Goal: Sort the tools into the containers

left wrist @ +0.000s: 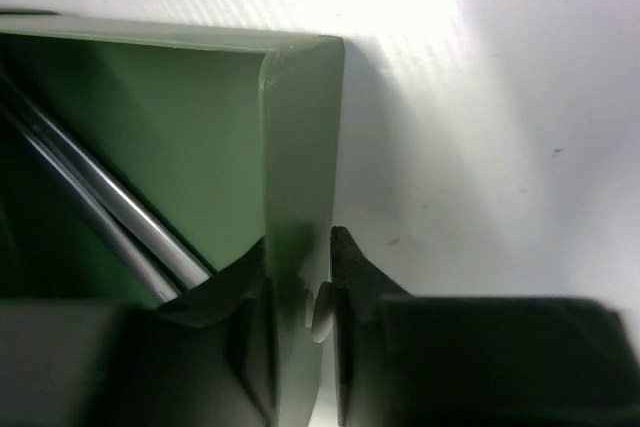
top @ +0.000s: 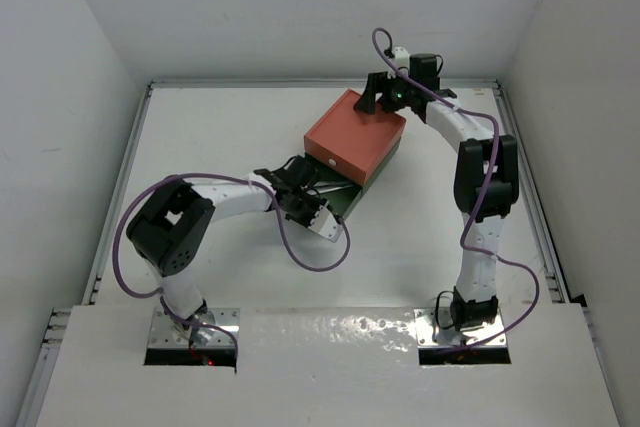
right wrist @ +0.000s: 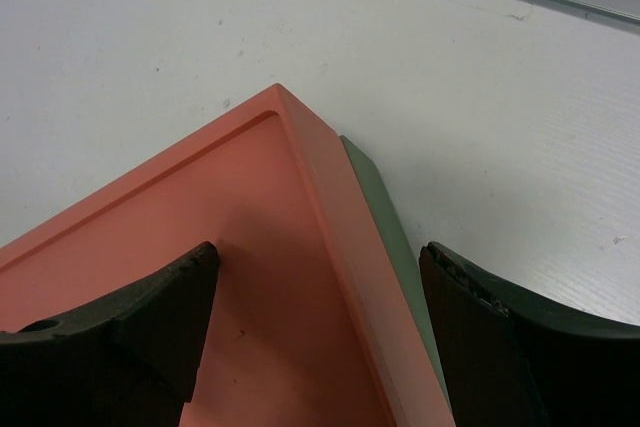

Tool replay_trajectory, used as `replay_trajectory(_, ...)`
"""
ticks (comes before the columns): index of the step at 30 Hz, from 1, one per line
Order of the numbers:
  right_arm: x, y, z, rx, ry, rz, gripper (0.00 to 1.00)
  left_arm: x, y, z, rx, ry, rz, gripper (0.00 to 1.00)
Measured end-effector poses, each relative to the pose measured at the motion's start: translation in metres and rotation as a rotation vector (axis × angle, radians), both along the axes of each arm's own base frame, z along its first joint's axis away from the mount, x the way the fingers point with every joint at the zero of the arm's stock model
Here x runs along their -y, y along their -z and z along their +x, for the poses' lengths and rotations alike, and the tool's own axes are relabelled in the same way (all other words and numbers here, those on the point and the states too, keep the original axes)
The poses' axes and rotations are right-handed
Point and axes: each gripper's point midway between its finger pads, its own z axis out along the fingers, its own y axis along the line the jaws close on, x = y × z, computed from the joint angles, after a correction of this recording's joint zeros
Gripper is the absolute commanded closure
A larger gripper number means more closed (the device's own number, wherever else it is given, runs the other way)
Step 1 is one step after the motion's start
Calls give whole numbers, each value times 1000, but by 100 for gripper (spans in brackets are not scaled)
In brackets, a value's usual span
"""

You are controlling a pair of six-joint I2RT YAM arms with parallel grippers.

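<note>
two boxes are sitting stacked: the orange-red box (top: 355,137) is lying on the dark green box (top: 345,199), and two silver wrenches (left wrist: 100,192) are lying inside the green one. the left gripper (left wrist: 300,282), arm stretched low, is straddling the green front wall beside its white knob (left wrist: 320,309). the right gripper (right wrist: 320,317) is hanging spread wide over the orange box's far corner.

Orange-red box (top: 352,135): plain salmon-orange top and sides, no pattern. Dark green box (left wrist: 300,137), beneath the orange-red box and jutting out at its front: glossy olive-green walls with a pale sheen; knob (left wrist: 322,309) white. Wrenches (left wrist: 110,202) inside the green box: bright silver. Surface (top: 220,137) around the orange-red box: white, faintly speckled. Left claw (left wrist: 298,239) and right claw (right wrist: 320,252): black. Cables (top: 300,247): purple.
</note>
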Motion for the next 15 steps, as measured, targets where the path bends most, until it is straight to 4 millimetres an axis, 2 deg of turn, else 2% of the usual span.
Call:
replay_trajectory(2, 0, 0, 0, 2, -4, -1, 21, 4, -3, 8, 34, 3, -11, 53)
replay_trajectory(3, 0, 0, 0, 2, -6, -1, 21, 6, -7, 13, 54, 4, -20, 50)
replay_trajectory(5, -1, 0, -1, 3, -8, -1, 21, 14, -18, 26, 98, -14, -49, 45)
replay_trajectory(10, -1, 0, -1, 3, -11, 0, 21, 31, -47, 48, 156, -67, -120, 42)
replay_trajectory(12, -1, 0, -1, 3, -12, 0, 21, 35, -60, 49, 161, -73, -152, 39)
replay_trajectory(15, -1, 0, -1, 2, -14, 1, 21, 36, -87, 39, 168, -53, -207, 35)
